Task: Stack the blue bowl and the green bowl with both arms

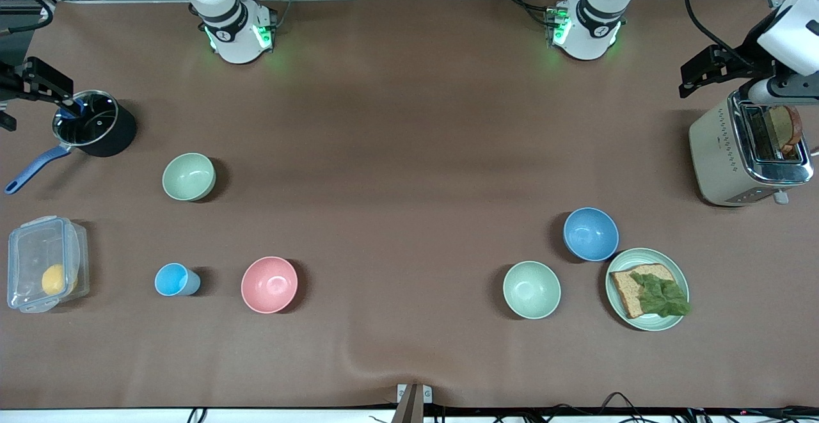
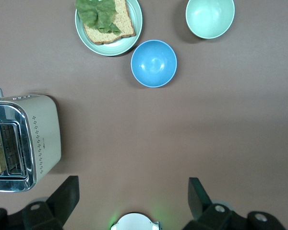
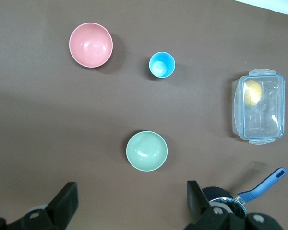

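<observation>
Front view: both arms are folded out to the ends of the surface [image 1: 409, 122]. The left claw [image 1: 704, 71] hangs up in the air over the toaster [image 1: 723, 154], which has a slice of toast in its slot. The right claw [image 1: 38, 84] hangs over the black pot [image 1: 96, 122]. From here I cannot read the fingers of either claw. The blue bowl [image 1: 590, 234] sits upright at 10 o'clock of the plate [image 1: 678, 269] that carries bread and lettuce, just beside it. A mint bowl [image 1: 531, 289] is at 8 o'clock of the blue one. The green bowl [image 1: 189, 176] stands well apart, at 4 o'clock of the pot, toward the right arm's end. The pink bowl [image 1: 269, 285] is at 5 o'clock of it.

Left wrist view: here I see the left claw released, its fingers [image 2: 67, 194] spread wide with nothing between them. The blue bowl, the mint bowl and the plate show on the surface below, but not the green bowl.

Right wrist view: the right claw is likewise released and empty. This view shows the green bowl below, not the blue one. With it are the pink bowl, a light-blue cup [image 3: 162, 64] and a clear lidded box [image 3: 258, 106] with something yellow inside.
</observation>
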`<move>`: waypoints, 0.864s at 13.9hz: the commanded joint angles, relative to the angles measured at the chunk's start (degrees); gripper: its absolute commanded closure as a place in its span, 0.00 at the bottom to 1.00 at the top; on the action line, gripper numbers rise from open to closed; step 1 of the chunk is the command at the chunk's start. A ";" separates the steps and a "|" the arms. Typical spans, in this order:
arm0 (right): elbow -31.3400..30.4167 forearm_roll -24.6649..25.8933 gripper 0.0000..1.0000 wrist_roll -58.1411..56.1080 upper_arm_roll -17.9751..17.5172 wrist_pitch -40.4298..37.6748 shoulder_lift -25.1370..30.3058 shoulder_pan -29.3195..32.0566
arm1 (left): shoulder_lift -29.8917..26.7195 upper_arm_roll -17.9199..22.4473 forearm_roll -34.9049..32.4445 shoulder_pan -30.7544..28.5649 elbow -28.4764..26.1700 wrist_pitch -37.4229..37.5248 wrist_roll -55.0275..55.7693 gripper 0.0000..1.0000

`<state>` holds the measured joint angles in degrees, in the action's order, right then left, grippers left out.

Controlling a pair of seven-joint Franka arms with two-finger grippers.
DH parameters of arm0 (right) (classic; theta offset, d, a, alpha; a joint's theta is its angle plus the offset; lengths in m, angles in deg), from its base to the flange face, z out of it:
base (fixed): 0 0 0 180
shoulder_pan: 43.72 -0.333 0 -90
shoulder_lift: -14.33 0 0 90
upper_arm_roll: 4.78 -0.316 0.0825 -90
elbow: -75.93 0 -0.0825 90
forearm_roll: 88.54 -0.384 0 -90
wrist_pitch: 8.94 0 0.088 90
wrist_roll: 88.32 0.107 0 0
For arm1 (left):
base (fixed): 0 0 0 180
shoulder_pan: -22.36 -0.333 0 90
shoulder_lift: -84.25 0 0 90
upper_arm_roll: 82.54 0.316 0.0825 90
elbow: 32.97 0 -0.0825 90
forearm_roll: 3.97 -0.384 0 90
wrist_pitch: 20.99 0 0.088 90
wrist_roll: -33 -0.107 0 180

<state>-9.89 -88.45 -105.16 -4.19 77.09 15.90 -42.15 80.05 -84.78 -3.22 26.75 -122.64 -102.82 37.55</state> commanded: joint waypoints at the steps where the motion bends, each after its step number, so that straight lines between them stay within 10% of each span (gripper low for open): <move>1: -0.75 0.00 0.00 0.23 0.02 0.27 0.54 0.36 | -0.71 -0.13 1.62 -0.52 0.02 0.71 0.03 0.00; 12: -0.84 0.09 0.00 0.06 0.02 0.01 -0.16 0.28 | 1.30 0.22 3.65 -0.52 1.77 0.53 0.29 0.00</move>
<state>-10.43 -88.45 -105.14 -4.10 77.07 15.45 -42.07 80.27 -84.65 -1.21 26.61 -122.64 -102.85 37.58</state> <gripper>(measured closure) 0.000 0.000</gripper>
